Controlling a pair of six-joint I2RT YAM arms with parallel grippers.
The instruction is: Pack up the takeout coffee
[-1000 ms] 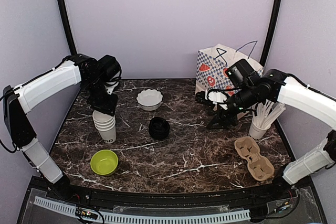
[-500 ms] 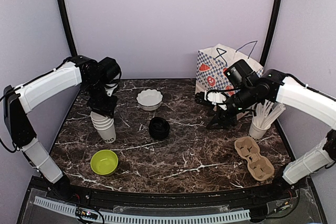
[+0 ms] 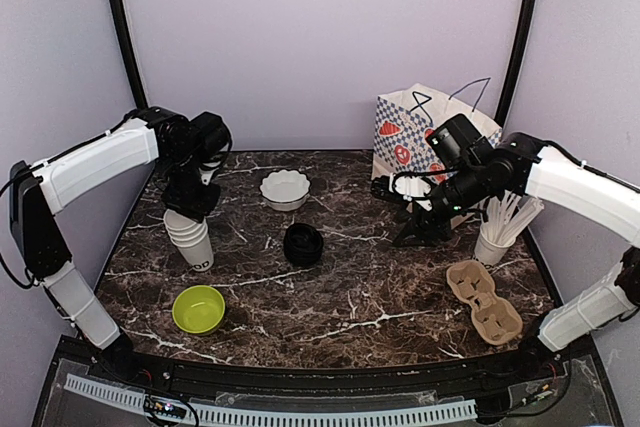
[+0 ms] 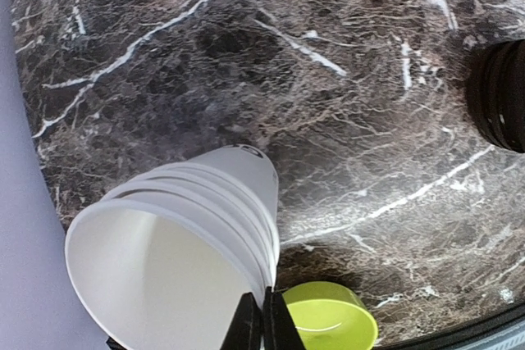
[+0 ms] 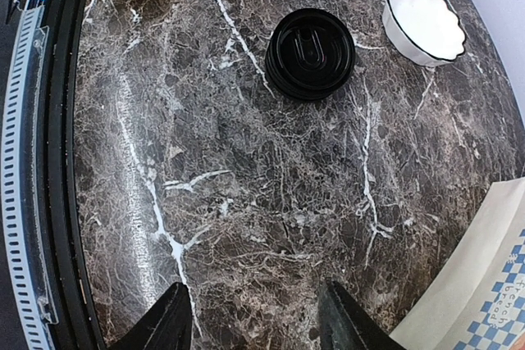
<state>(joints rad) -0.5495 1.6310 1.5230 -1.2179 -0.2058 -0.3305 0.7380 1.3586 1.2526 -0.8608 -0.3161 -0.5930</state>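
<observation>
My left gripper (image 4: 262, 317) is clenched, its fingers pinched on the rim of the top cup in the stack of paper cups (image 4: 197, 235). I count about four rims, nested, with no lids on. The cups are white, tapered, smooth paper. A black print shows low on the side, too small to read. The stack sits at the table's left side, leaning a little. Whether its base touches the table I cannot tell.

My right gripper (image 5: 256, 321) is released, jaws well apart with nothing between them, above bare table (image 5: 246, 202) near the bag.

Outward from there:
- One stack of black lids (image 5: 310, 53) mid-table — round, glossy plastic, number uncertain.
- One white scalloped bowl (image 3: 285, 189) behind the lids.
- One lime-green bowl (image 3: 198, 308) in front of the cups.
- One white cup of straws (image 3: 495, 237) on the right.
- One brown pulp carrier (image 3: 484, 300) with two wells.
- One paper bag (image 3: 420, 132) with blue check and red shapes — the small blue print is unreadable.

The table is dark marble with white veining.
</observation>
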